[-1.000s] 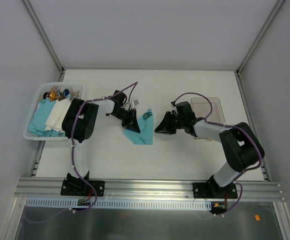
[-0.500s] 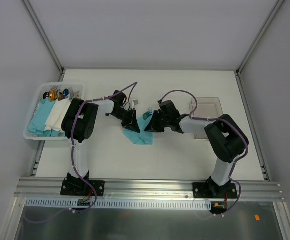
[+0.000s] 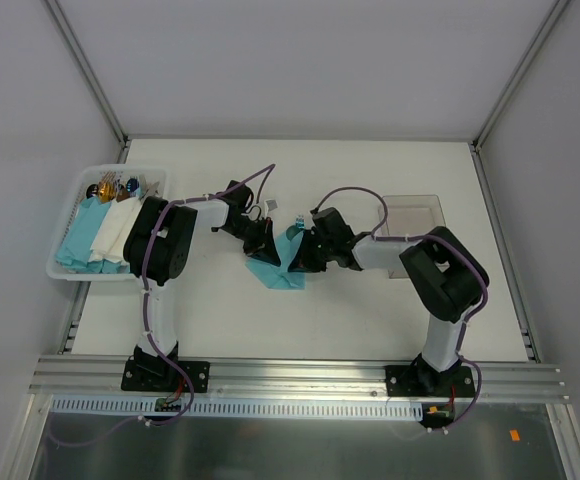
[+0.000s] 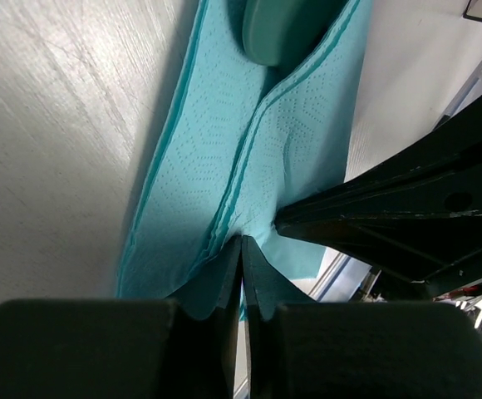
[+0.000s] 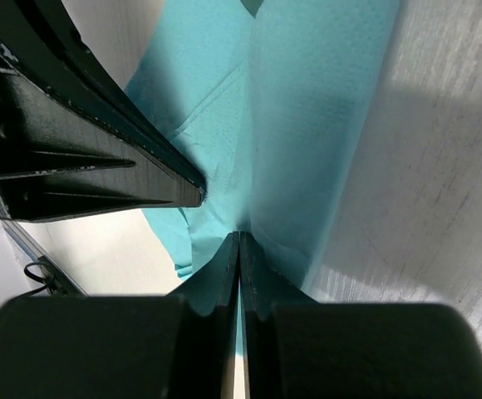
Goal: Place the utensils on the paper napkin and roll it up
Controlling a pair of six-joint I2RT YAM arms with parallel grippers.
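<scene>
The white surface [image 3: 350, 310] takes up most of what I can see, with both arms bent in toward its middle. The left arm [image 3: 160, 240] reaches across from its base. The right arm [image 3: 440, 270] folds back on itself, so the two pincers nearly meet.

Well off behind the left pincer [image 3: 262, 243], at the surface's left edge, sits a white basket [image 3: 65, 272] holding teal and white napkin bundles [image 3: 100, 235]. Behind the right pincer [image 3: 305, 255], toward the right side, is a clear box [image 3: 415, 205] lying on the surface.

The paper napkin [image 3: 275, 272] lies directly under and between the two pincers. It is a teal sheet bunched up along the middle rather than flat. From the left wrist, the paper napkin [image 4: 216, 150] runs straight ahead of the left pincer [image 4: 241, 249] in a raised fold whose near end goes in between the fingertips. The fingers are pressed together with only a thin seam between them, pinching the paper. The black bulk of the other pincer sits just to one side.

From the right wrist, it looks much the same. The right pincer [image 5: 239, 241] is closed tight, with the creased paper napkin [image 5: 307, 125] gathered at its tips and the left one's dark finger close alongside.

A teal utensil [image 4: 282, 29] lies ahead of the left pincer at the far end of the fold, its rounded end tucked into the paper. From above the utensil [image 3: 293, 232] shows as a small teal shape just beyond the two pincers.
</scene>
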